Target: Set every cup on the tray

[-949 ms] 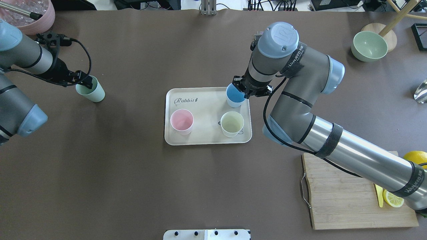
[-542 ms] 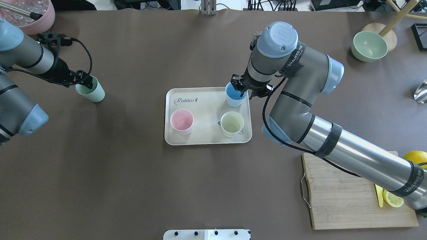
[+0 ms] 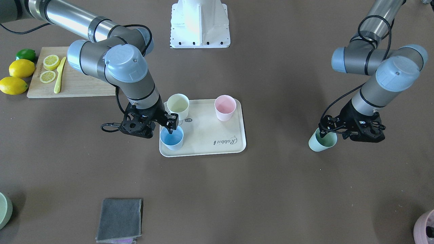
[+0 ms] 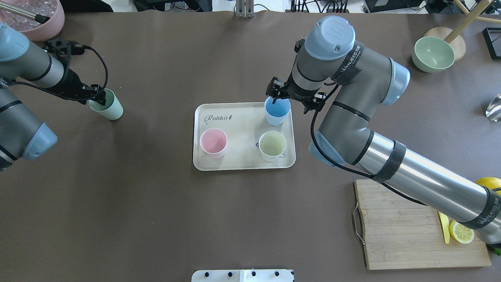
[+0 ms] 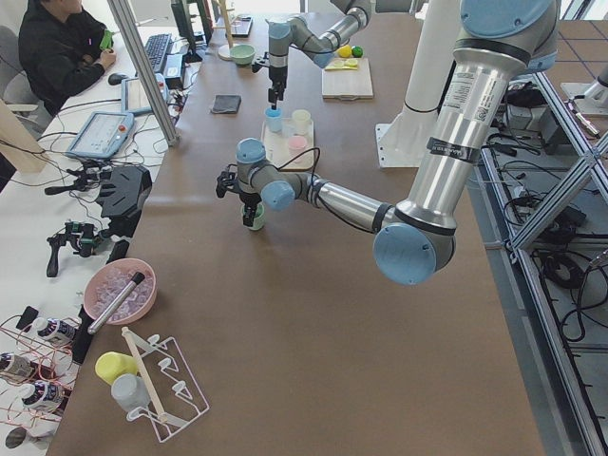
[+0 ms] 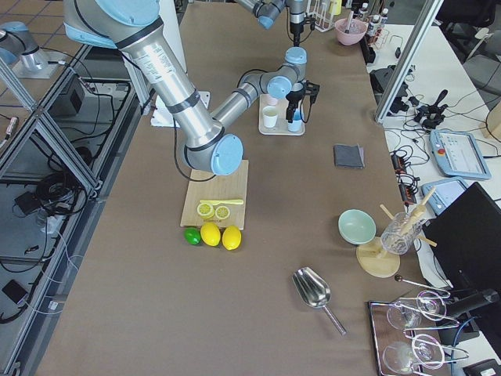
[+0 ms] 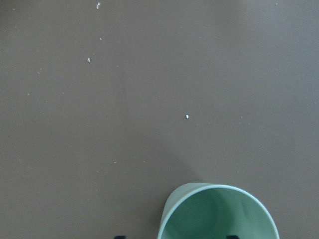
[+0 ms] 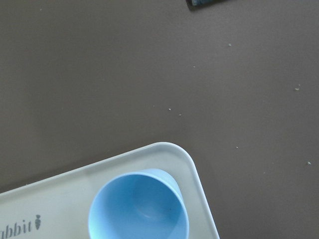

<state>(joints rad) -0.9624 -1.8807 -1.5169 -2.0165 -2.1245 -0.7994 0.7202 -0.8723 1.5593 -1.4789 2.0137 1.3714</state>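
The cream "Rabbit" tray lies mid-table. On it stand the pink cup, the pale yellow cup and the light blue cup, the blue one in the far right corner. My right gripper hovers open just above the blue cup's far rim, not holding it. In the right wrist view the blue cup stands free on the tray. The mint green cup stands on the table far to the left. My left gripper is open and straddles its rim.
A wooden cutting board with lemon slices and a yellow knife sits near right, lemons beside it. A pale-green bowl is far right, a ribbed pink pot far left. A grey cloth lies on the operators' side.
My right gripper has let go of the blue cup and risen a little, still right over it. The cup stayed put. The left gripper has barely moved at the mint cup.
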